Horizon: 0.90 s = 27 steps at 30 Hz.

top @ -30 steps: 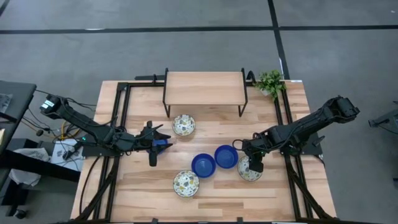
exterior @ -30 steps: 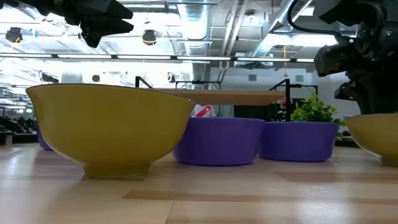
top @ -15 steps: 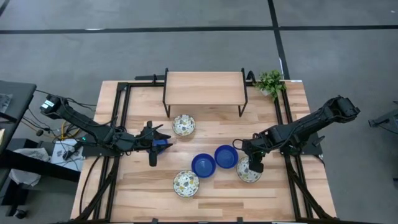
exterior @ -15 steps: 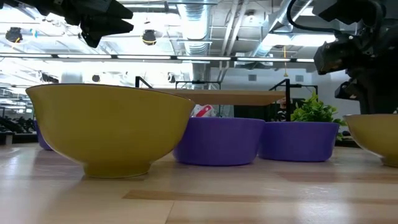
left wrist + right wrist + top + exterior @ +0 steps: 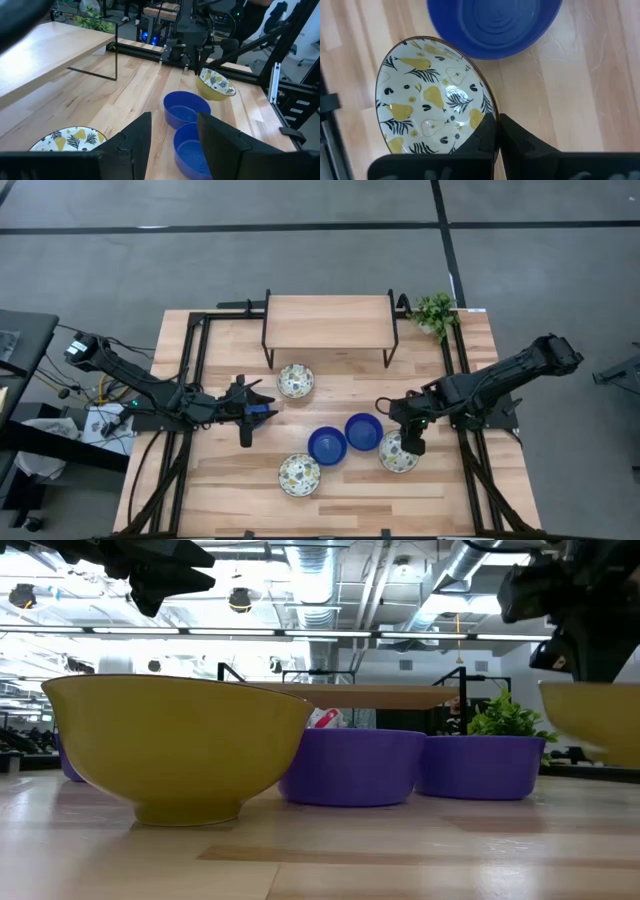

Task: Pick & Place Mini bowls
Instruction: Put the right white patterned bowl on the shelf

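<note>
Six mini bowls are in view. Two glossy blue ones stand on their bases mid-table. One cream patterned bowl sits near the shelf and another near the table's near edge. My right gripper is shut on a third patterned bowl, right of the blue ones. That bowl hangs clear of the wood in the low view. My left gripper hovers open over a third blue bowl in the table's left half, touching nothing. My right gripper pinches the patterned bowl's rim on the side toward the table's right edge, one finger inside the bowl and one outside. The fingers come from above, slanting down. The bowl is lifted clear of the table and tilted.
A wooden shelf on black legs stands at the far side, with a small green plant at the far right corner. Black frame rails run along both sides. A third blue bowl stands between the other bowls and the left rail.
My right gripper, shut on the patterned bowl's rim, has risen. The bowl has left the tabletop, hangs clear and tilted, and has shifted slightly toward the blue bowls. The other bowls have stayed in place.
</note>
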{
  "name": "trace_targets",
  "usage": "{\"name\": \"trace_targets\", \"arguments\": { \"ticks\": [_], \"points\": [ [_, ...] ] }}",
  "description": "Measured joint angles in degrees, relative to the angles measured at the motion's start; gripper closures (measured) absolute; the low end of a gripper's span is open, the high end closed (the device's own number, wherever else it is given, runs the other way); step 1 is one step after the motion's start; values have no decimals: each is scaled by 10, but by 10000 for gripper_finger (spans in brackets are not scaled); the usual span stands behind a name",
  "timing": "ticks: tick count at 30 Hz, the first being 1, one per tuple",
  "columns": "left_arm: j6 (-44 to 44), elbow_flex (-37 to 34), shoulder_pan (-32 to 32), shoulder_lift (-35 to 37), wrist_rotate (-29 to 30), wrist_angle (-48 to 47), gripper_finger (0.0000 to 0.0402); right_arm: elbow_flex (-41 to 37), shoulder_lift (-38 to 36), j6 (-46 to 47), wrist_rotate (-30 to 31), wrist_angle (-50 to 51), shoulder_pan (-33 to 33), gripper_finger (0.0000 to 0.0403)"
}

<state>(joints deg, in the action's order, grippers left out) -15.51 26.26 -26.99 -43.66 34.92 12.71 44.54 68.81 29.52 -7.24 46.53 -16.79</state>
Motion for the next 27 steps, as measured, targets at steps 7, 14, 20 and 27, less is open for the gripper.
{"name": "trace_targets", "arguments": {
  "ticks": [7,14,20,27],
  "points": [
    [0,0,0,0,0,11,245,35,-24,4,-6,26,18,402],
    [1,0,0,0,0,69,245,86,-9,9,-18,25,58,402],
    [0,0,2,0,0,140,245,129,30,18,-1,9,107,403],
    [1,0,25,0,0,174,245,169,88,12,-3,-42,158,403]
  ]
}}
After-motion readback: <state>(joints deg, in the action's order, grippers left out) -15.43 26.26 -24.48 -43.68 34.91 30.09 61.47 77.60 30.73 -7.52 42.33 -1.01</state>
